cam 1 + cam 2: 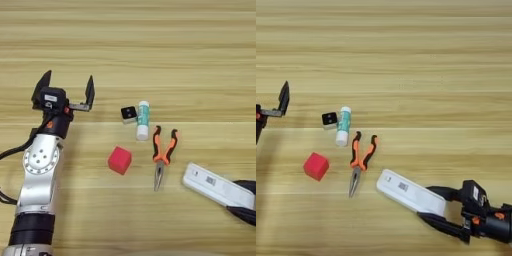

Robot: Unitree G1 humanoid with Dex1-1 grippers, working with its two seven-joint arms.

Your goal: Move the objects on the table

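Right pincer [438, 209] clamps the white remote [410, 192] low on the tabletop [421, 65], right of the pliers [360, 161]; left pincer [69, 89] idle, spread open, left of them; lift level, avoid clipping pliers.

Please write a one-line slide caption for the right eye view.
Right gripper shut on the white bar beside the pliers, red cube and glue stick.

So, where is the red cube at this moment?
The red cube lies on the table left of the orange pliers, below the glue stick, between the two arms.
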